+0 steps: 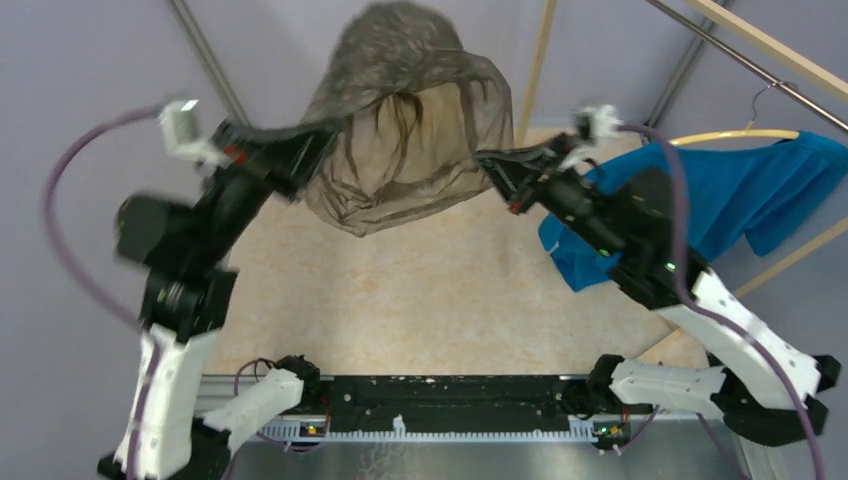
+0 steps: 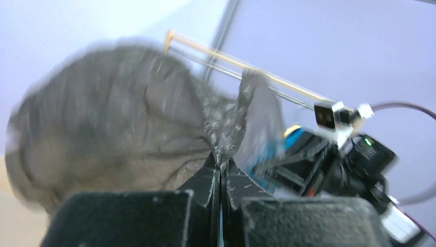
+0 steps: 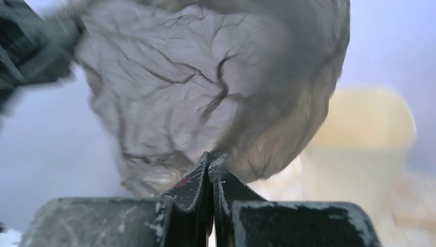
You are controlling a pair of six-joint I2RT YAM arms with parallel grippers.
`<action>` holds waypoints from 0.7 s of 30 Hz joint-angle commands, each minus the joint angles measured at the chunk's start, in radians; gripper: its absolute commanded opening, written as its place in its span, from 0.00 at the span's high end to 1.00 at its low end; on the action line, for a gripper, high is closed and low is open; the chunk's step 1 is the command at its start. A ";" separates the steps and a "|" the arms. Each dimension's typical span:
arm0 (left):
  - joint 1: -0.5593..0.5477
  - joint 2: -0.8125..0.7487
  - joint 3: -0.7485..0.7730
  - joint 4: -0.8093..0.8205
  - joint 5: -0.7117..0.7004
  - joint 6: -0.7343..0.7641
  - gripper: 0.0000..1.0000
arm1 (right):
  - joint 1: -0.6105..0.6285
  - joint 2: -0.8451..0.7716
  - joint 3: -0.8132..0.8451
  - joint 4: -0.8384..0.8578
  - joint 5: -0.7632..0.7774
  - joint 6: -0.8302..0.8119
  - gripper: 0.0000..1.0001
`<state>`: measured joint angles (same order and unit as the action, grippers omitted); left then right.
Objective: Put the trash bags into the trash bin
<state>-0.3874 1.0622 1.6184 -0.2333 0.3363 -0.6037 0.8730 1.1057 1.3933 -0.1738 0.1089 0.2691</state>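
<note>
Across the upper middle of the overhead view, I see the trash bag (image 1: 410,130) held up in the air between my two arms. It is a thin, wrinkled, grey-brown film that balloons upward and sags in the middle. My left pincer (image 1: 322,138) is closed on the bag's left edge, and my right pincer (image 1: 492,163) is closed on its right edge. Below the bag lies the pale beige tabletop (image 1: 420,290). At the right of the frame, behind my right arm, a blue garment (image 1: 745,190) hangs on a hanger (image 1: 735,133).

From the left wrist view, which is blurred, the left pincer (image 2: 221,172) sits at the bottom centre. Its two fingers are pressed together on a crumpled fold of the trash bag (image 2: 113,118), which fills the left half of the frame. My right arm shows dark at the lower right, and a wooden rail (image 2: 247,67) slants across the wall behind.

From the right wrist view, the right pincer (image 3: 211,170) sits at the bottom centre, shut tight on the bag's lower edge. The trash bag (image 3: 205,77) spreads across the upper frame, see-through and creased. To the right, behind it and out of focus, stands the cream trash bin (image 3: 365,128). The bag is outside the bin, up and to its left in the frame.
</note>
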 commanded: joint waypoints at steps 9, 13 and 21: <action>-0.002 -0.409 -0.914 -0.109 -0.158 -0.079 1.00 | 0.054 -0.265 -0.744 0.347 -0.021 -0.011 1.00; -0.002 -0.460 -1.095 -0.131 -0.046 -0.173 1.00 | 0.054 -0.285 -0.924 0.271 -0.077 0.103 1.00; -0.001 -0.510 -0.944 -0.123 -0.045 -0.146 1.00 | 0.054 -0.434 -0.762 0.060 0.043 0.033 1.00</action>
<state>-0.3885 0.5537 0.4839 -0.4484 0.2749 -0.7643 0.9253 0.7280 0.4240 -0.1135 0.0765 0.3424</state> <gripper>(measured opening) 0.006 0.003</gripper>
